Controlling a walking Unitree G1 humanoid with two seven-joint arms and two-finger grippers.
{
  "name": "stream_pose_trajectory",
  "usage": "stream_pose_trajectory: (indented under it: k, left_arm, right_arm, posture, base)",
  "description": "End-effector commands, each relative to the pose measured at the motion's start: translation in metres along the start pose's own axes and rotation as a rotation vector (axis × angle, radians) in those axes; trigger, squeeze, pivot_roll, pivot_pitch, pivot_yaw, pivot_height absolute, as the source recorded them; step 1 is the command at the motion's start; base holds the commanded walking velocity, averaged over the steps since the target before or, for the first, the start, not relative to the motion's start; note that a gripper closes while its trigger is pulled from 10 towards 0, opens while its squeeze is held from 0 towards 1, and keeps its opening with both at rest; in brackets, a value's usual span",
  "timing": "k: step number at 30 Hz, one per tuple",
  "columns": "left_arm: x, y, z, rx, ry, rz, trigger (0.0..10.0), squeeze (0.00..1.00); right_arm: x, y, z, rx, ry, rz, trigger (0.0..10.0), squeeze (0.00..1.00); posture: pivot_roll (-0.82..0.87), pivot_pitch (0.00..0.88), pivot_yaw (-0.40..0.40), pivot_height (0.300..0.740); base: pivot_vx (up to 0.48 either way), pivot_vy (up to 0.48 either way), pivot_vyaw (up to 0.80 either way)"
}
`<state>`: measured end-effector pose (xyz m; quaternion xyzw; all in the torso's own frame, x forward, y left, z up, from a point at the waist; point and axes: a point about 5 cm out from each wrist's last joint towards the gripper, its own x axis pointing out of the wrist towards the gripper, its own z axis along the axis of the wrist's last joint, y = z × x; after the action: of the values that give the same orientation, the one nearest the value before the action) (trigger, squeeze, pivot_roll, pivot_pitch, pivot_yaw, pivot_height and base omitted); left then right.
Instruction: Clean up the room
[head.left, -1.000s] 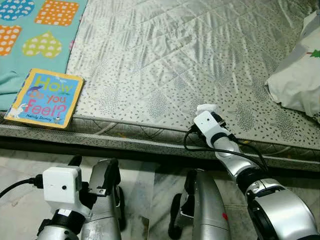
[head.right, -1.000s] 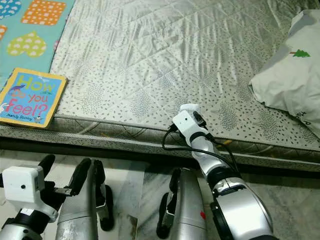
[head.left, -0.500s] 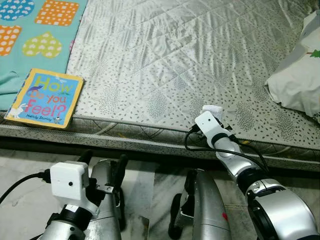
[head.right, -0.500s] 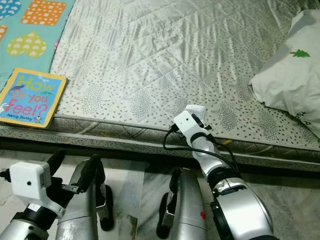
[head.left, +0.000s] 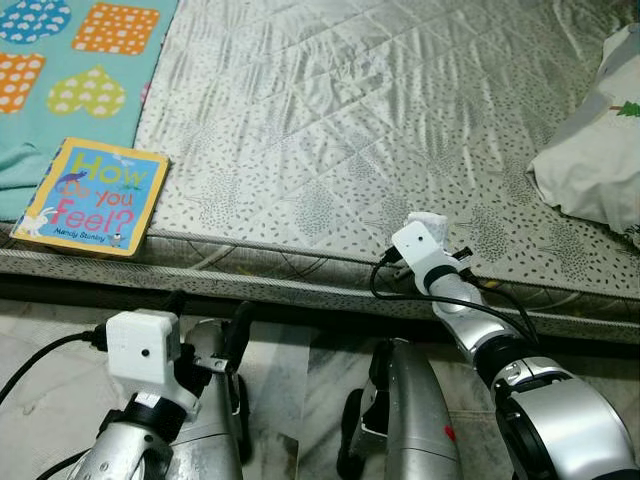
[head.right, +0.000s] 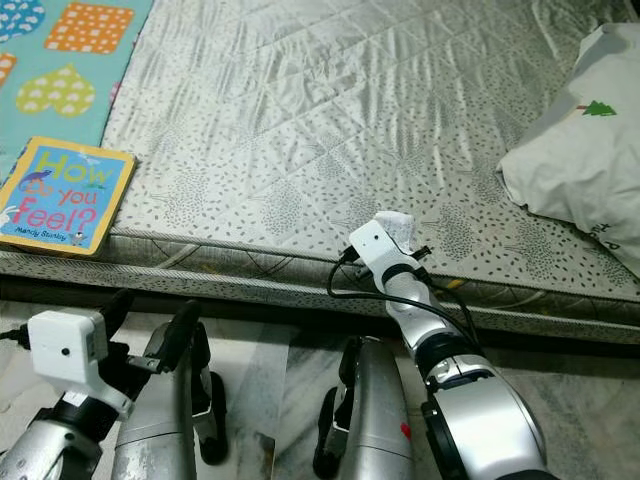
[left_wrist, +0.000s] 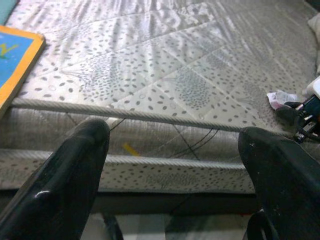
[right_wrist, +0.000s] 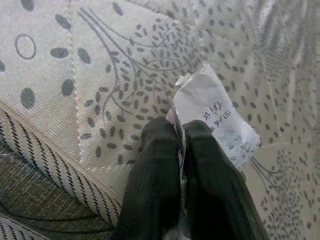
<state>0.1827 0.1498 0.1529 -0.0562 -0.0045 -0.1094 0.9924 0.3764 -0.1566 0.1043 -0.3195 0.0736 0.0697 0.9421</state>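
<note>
Since a second ago the left gripper (left_wrist: 170, 165) has shifted, fingers spread, toward the mattress (head.left: 380, 120), while the right gripper (right_wrist: 181, 131) pinches a paper scrap (right_wrist: 215, 115) at its near edge; the book (head.left: 88, 197) remains.

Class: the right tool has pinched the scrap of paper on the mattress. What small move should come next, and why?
Probably lift the right tool straight up: its fingers are shut on the paper scrap, which lies on the mattress.

Head pair steeply down over mattress (head.left: 330, 130) edge; wrist views low and close, sharing that edge.
</note>
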Motion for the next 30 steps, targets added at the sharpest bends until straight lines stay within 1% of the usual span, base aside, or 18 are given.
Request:
stream_pose_trajectory:
  k: [1,3,5,8,10,12,13,14,16,17,18,20,23,24,26,27,28,30]
  left_arm:
    - [0.000,0.001,-0.005,-0.006,0.014,0.002,10.0,0.00]
    - [0.001,0.002,-0.005,-0.006,0.009,0.006,10.0,0.00]
    - [0.005,0.003,-0.007,-0.008,-0.002,0.012,10.0,0.00]
    - [0.010,0.003,-0.008,-0.003,-0.015,0.009,10.0,0.00]
    - [0.016,0.005,-0.007,0.002,-0.035,0.012,10.0,0.00]
    - [0.023,0.008,-0.007,0.008,-0.054,0.017,10.0,0.00]
    - [0.024,0.008,-0.007,0.010,-0.057,0.018,10.0,0.00]
    - [0.027,0.010,-0.007,0.017,-0.065,0.025,10.0,0.00]
    - [0.028,0.013,-0.009,0.028,-0.073,0.040,10.0,0.00]
    - [0.029,0.017,-0.011,0.029,-0.075,0.072,10.0,0.00]
    - [0.029,0.022,-0.013,0.002,-0.078,0.111,10.0,0.00]
    - [0.033,0.026,-0.014,-0.048,-0.084,0.144,10.0,0.00]
    - [0.037,0.029,-0.013,-0.028,-0.095,0.157,10.0,0.00]
    - [0.039,0.034,-0.013,-0.005,-0.106,0.179,10.0,0.00]
    - [0.039,0.036,-0.013,-0.001,-0.108,0.190,10.0,0.00]
    - [0.038,0.043,-0.016,0.001,-0.106,0.224,10.0,0.00]
    - [0.037,0.045,-0.018,0.000,-0.103,0.236,10.0,0.00]
    - [0.033,0.052,-0.020,-0.013,-0.095,0.297,10.0,0.00]
  right_arm:
    - [-0.003,-0.007,-0.013,0.054,0.042,-0.025,0.0,0.00]
    - [-0.004,-0.009,-0.015,0.076,0.045,-0.033,0.0,0.00]
    - [-0.006,-0.012,-0.018,0.135,0.031,-0.046,0.0,0.00]
    - [-0.007,-0.012,-0.018,0.163,0.020,-0.046,0.0,0.00]
    - [-0.007,-0.014,-0.017,0.205,0.013,-0.053,0.0,0.00]
    - [-0.005,-0.016,-0.011,0.279,-0.010,-0.055,0.0,0.00]
    - [-0.005,-0.016,-0.010,0.290,-0.015,-0.055,0.0,0.00]
    - [-0.004,-0.013,-0.006,0.349,-0.037,-0.040,0.0,0.00]
    - [-0.004,-0.009,-0.004,0.398,-0.055,-0.017,0.0,0.00]
    - [-0.006,-0.004,-0.004,0.477,-0.072,0.008,0.0,0.00]
    - [-0.009,0.002,-0.004,0.581,-0.094,0.031,0.0,0.00]
    - [-0.014,0.007,-0.002,0.672,-0.136,0.058,0.0,0.00]
    - [-0.021,0.011,-0.001,0.731,-0.175,0.083,0.0,0.00]
    - [-0.027,0.011,0.003,0.765,-0.212,0.097,0.0,0.00]
    - [-0.030,0.012,0.005,0.779,-0.227,0.106,0.0,0.00]
    - [-0.036,0.012,0.011,0.782,-0.268,0.133,0.0,0.00]
    - [-0.038,0.012,0.012,0.775,-0.281,0.140,10.0,0.00]
    - [-0.045,0.012,0.016,0.774,-0.310,0.148,10.0,0.00]
  posture:
    - [0.24,0.260,-0.116,0.562]
    - [0.23,0.257,-0.117,0.562]
    - [0.22,0.242,-0.118,0.562]
    - [0.20,0.230,-0.119,0.562]
    - [0.18,0.209,-0.121,0.562]
    - [0.17,0.188,-0.122,0.562]
    - [0.17,0.188,-0.122,0.562]
    - [0.15,0.168,-0.120,0.562]
    - [0.13,0.150,-0.117,0.562]
    - [0.11,0.121,-0.113,0.562]
    - [0.11,0.113,-0.114,0.562]
    - [0.10,0.097,-0.118,0.562]
    - [0.09,0.077,-0.128,0.562]
    - [0.09,0.077,-0.128,0.562]
    - [0.09,0.077,-0.128,0.562]
    - [0.07,0.066,-0.127,0.562]
    - [0.06,0.058,-0.121,0.562]
    - [0.06,0.054,-0.115,0.562]
  base:
    - [0.000,0.000,0.00]
    - [0.000,0.000,0.00]
    - [0.000,0.000,0.00]
    - [0.000,0.000,0.00]
    - [0.000,0.000,0.00]
    - [0.000,0.000,0.00]
    - [0.000,0.000,0.00]
    - [0.000,0.000,0.00]
    - [0.000,0.000,0.00]
    - [0.000,0.000,0.00]
    - [0.000,0.000,0.00]
    - [0.000,0.000,0.00]
    - [0.000,0.000,0.00]
    - [0.000,0.000,0.00]
    - [0.000,0.000,0.00]
    - [0.000,0.000,0.00]
    - [0.000,0.000,0.00]
    - [0.000,0.000,0.00]
